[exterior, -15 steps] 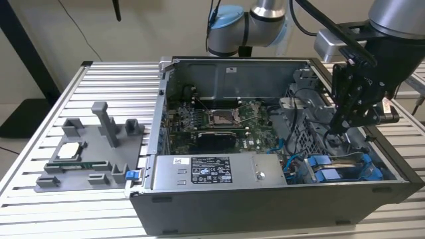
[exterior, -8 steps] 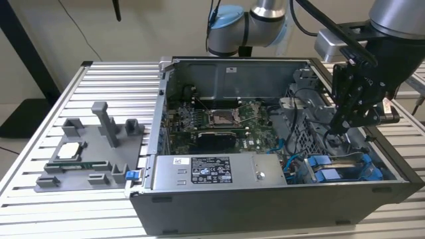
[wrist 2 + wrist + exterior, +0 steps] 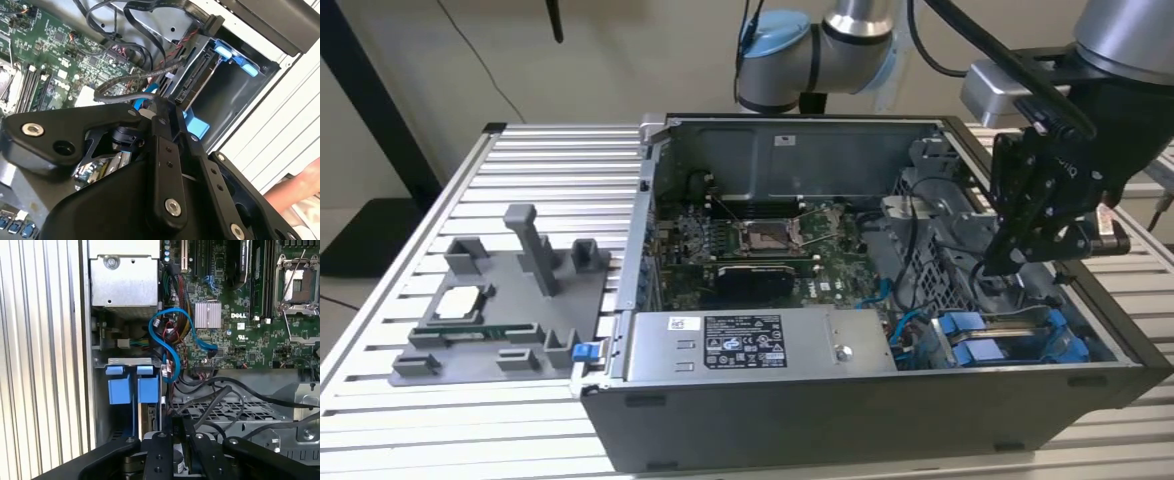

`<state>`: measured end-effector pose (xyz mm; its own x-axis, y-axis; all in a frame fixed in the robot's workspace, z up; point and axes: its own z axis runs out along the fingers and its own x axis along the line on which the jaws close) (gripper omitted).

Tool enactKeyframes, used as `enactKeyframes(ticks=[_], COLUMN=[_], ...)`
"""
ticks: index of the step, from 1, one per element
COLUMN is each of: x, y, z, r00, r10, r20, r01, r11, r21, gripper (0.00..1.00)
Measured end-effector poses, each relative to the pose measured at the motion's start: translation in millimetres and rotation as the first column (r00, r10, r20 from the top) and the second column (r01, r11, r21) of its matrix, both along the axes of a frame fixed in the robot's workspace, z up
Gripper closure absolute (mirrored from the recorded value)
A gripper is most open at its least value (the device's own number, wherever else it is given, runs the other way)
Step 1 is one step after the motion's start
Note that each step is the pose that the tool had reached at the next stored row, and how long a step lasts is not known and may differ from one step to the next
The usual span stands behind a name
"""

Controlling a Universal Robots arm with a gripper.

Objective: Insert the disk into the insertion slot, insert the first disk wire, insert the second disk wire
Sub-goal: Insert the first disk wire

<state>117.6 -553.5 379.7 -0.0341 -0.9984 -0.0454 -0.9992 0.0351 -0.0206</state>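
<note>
- Judging by how things are lying, the step in hand is looking like the first wire. The disk (image 3: 196,75) is already sitting in its slot (image 3: 215,86), in the near right corner of the computer case (image 3: 854,420), with its connector edge showing toward the arm.
- The gripper (image 3: 1003,262) is hanging just above that edge, among the black wires (image 3: 220,390). It is closed, but I cannot tell whether it is gripping a plug.
- Doing this well is probably coming down to three things: squaring the plug to the disk's socket, pushing straight in without tilting, and keeping loose wires from getting between plug and socket. A tilted plug is likely to jam.
- Counting from the exterior view's left:
- One table (image 3: 427,430) is carrying everything.
- One grey tray (image 3: 494,282) is holding one chip (image 3: 458,302) and one memory stick (image 3: 474,331).
- One case is standing open, with one main board (image 3: 761,235) lying at its far side.
- One power supply box (image 3: 761,345) is sitting at its near side.
- One blue cable (image 3: 167,335) is looping between the box and the disk.
- Several black wires are crossing there, too tangled for an exact count.
- Two blue tabs (image 3: 115,387) are sitting side by side.
- One disk is showing.
- One arm is carrying one gripper.
</note>
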Motion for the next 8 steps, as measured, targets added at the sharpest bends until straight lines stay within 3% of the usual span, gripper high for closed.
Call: enactKeyframes(ticks=[8], x=[8.0], y=[-16.8], z=[-1.5], r00=[0.9985], r10=[-0.001], r20=[-0.0545], r01=[0.001], r11=[1.0000], r21=[0.0000], gripper=[1.00])
